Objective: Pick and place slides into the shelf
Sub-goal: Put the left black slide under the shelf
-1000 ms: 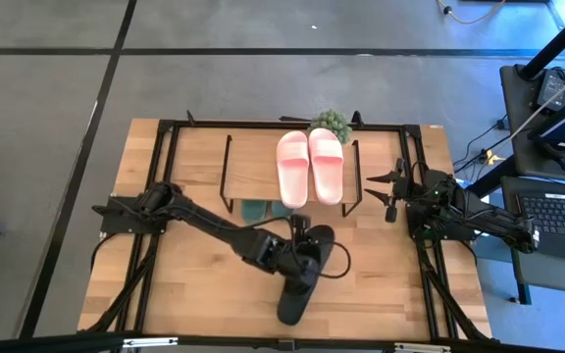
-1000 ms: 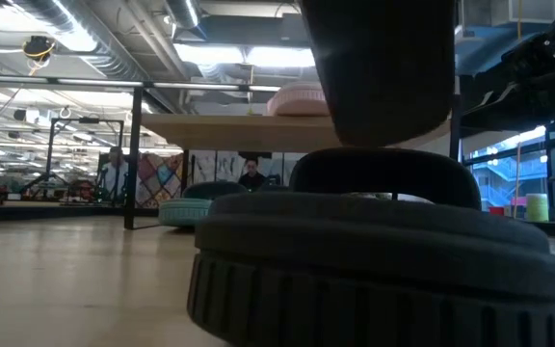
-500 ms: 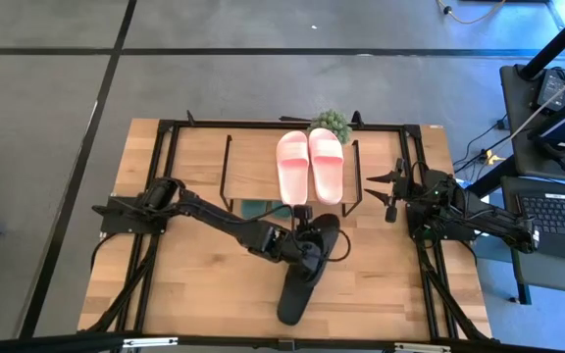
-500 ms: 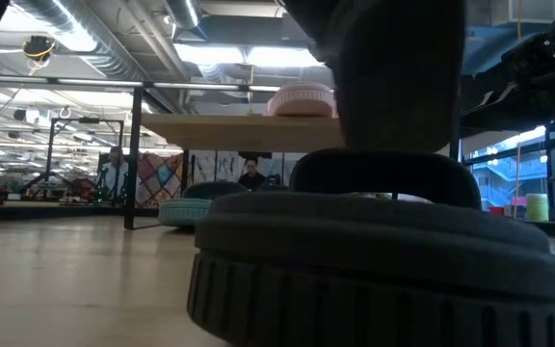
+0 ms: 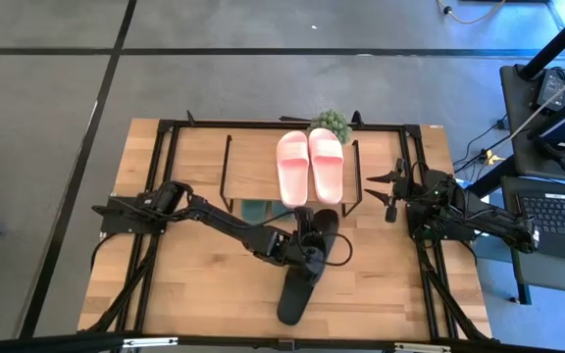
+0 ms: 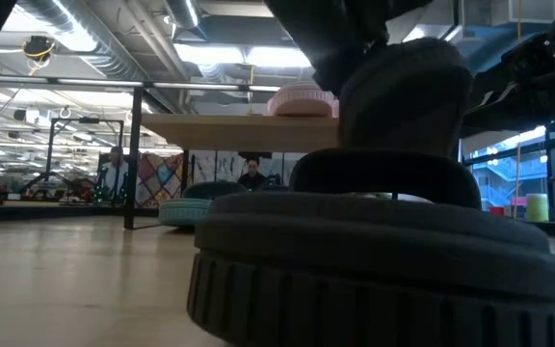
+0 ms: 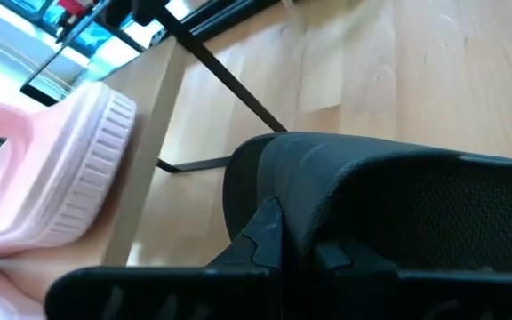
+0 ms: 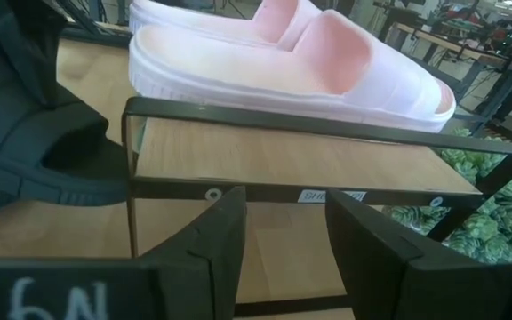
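Ribbed black rubber slide, now nearer shelf.

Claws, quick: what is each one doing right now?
Left claw: closed on a black slide, carried near the shelf.
Right claw: open, empty, beside the shelf.

You're looking at pale pink slides with ribbed sole edges on the shelf's light wooden top, its wire legs black. One black slide lies on pale wood-grain table; a teal-green slide sits underneath the shelf.
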{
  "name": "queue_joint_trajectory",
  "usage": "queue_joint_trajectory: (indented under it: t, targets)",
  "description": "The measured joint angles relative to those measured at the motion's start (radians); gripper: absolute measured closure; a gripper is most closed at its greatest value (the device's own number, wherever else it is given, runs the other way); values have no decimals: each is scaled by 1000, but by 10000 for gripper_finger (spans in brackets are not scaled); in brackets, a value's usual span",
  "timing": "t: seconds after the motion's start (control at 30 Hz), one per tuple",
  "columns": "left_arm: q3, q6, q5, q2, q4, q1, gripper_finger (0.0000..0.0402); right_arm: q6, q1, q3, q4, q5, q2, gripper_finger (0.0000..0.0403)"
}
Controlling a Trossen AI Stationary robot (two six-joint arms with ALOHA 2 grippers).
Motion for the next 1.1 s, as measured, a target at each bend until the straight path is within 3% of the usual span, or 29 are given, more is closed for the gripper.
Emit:
queue_joint_trajectory:
  t: [0.23, 0.6, 0.7, 0.9, 1.0, 1.1]
  targets:
    - [0, -18, 58, 16, 1, -1, 399, 0, 0, 0, -1, 0, 0, 246]
    - [0, -14, 36, 20, -7, 0, 395, 34, 0, 0, 0, 0, 0, 246]
    - [0, -6, 17, 20, -7, -3, 399, 188, 0, 0, 20, 0, 0, 246]
    - [0, -6, 10, 20, -9, -3, 399, 724, 0, 0, 130, -7, 0, 246]
    - [0, -2, 8, 20, -10, -11, 399, 902, 0, 0, 135, -73, 0, 246]
    - [0, 32, 5, 20, -12, -31, 399, 1001, 0, 0, 140, -212, 0, 246]
